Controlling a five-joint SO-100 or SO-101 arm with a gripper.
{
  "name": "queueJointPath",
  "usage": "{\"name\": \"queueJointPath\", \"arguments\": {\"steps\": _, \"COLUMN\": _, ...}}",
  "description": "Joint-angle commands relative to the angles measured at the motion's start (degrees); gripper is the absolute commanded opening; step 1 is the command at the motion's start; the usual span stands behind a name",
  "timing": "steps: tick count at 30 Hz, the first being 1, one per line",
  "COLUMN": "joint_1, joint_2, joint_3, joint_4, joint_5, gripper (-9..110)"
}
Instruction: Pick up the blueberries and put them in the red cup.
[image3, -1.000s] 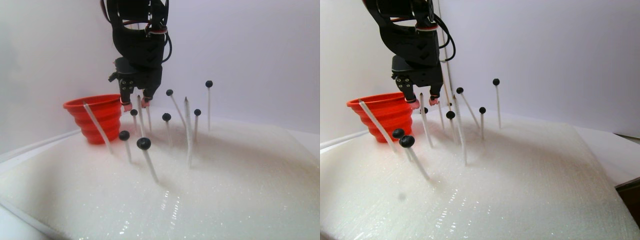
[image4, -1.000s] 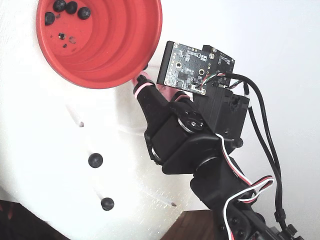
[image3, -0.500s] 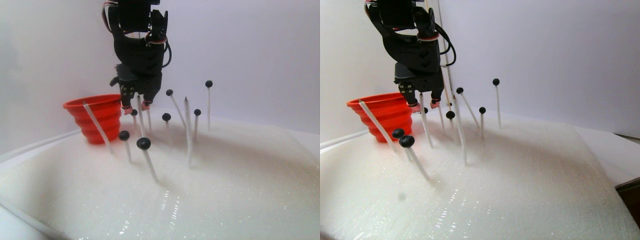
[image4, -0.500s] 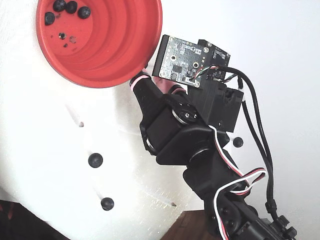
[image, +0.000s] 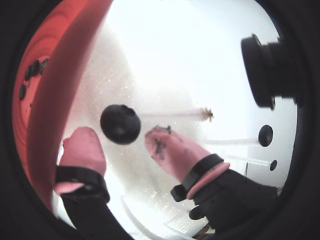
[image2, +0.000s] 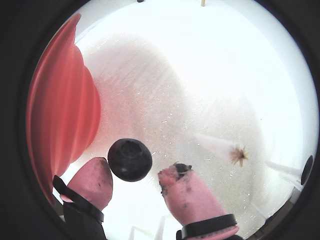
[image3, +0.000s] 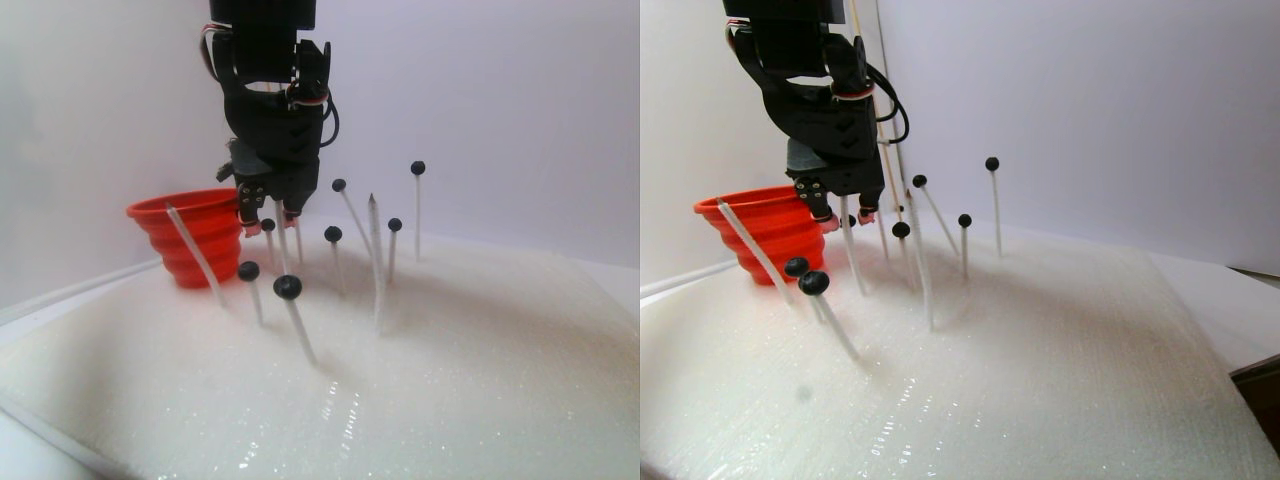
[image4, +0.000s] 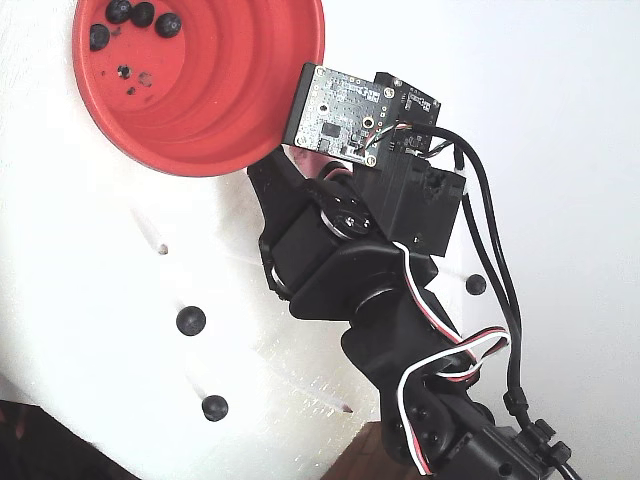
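Wrist views: my pincer (image: 122, 142) stands open, its pink fingertips (image2: 95, 182) flanking one blueberry (image2: 130, 159) without gripping it.
Stereo pair view: remaining blueberries (image3: 288, 287) sit on white sticks (image3: 300, 330).
Fixed view: red cup (image4: 255, 110) holds four berries (image4: 143, 16).

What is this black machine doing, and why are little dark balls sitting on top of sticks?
The black machine is a small robot arm. At its end is a gripper, like two pink fingers. Two round pictures come from cameras on the arm's wrist, looking down past the fingers. The wide double picture is from the side, and another looks down from above. The dark balls are blueberries stuck on thin white sticks in a white foam pad. One berry sits between the open fingers, not squeezed yet as far as I can tell. Beside it stands a red cup, with four berries already inside.
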Motion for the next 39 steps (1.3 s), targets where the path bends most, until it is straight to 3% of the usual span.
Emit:
{"name": "queueJointPath", "arguments": {"steps": 1, "joint_1": -1.41, "joint_2": 1.14, "joint_3": -4.04, "joint_4": -1.85, "joint_5": -0.09, "gripper": 19}}
{"name": "queueJointPath", "arguments": {"steps": 39, "joint_1": -2.02, "joint_2": -3.34, "joint_3": -7.21, "joint_4": -7.73, "joint_5": 3.96, "gripper": 15}}
